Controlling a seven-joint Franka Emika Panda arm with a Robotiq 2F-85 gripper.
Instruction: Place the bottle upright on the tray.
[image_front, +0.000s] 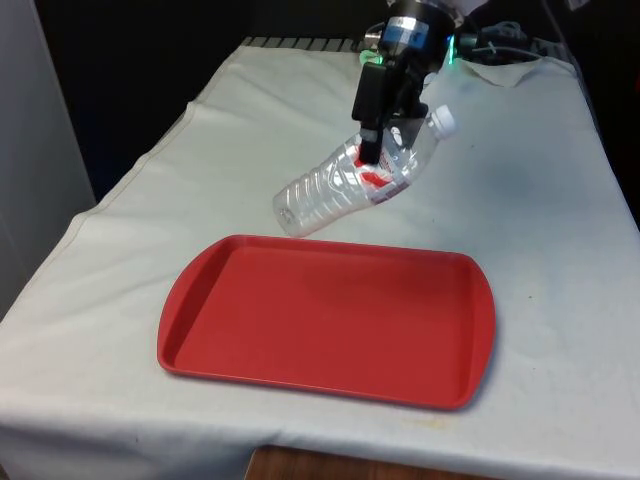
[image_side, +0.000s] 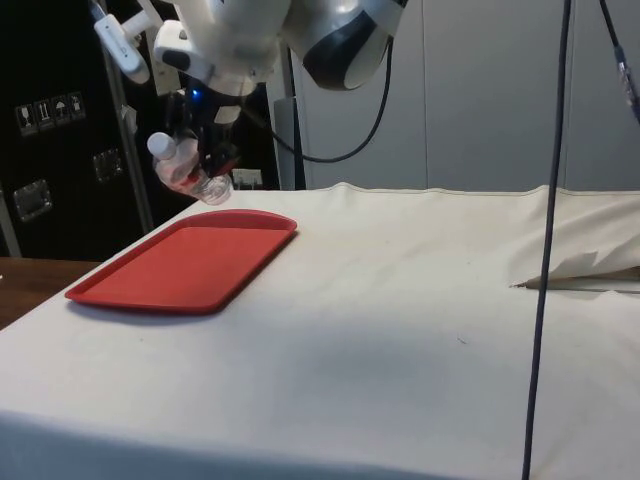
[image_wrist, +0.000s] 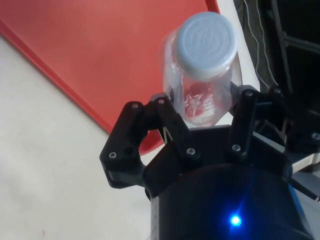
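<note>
— What is the black two-finger gripper (image_front: 374, 150) doing?

— Its fingers (image_wrist: 167, 120) are closed against the clear ribbed plastic bottle (image_front: 345, 185) with the white screw cap (image_front: 443, 120), clamping it on the upper body near the red label (image_front: 375, 180). The bottle hangs in the air, tilted, cap higher than base.

— Where is that in the front view?

— Upper centre of the frame. The bottle's base points down towards the front view's left, just above the far rim of the red rectangular plastic tray (image_front: 210, 340), which lies flat in the lower middle on the white cloth (image_front: 560, 240). No part of the bottle touches the tray.

— Does the side view add anything?

— It puts the gripper (image_side: 207, 160) and bottle (image_side: 185, 172) in the upper left of the frame, and shows the gap of air between the bottle and the tray (image_side: 130, 290) more plainly.

— And the wrist view?

— It looks along the bottle (image_wrist: 202, 100) at its cap (image_wrist: 207, 45) end-on, with a finger pressed to each side of the body, a hold the front view half hides.
</note>
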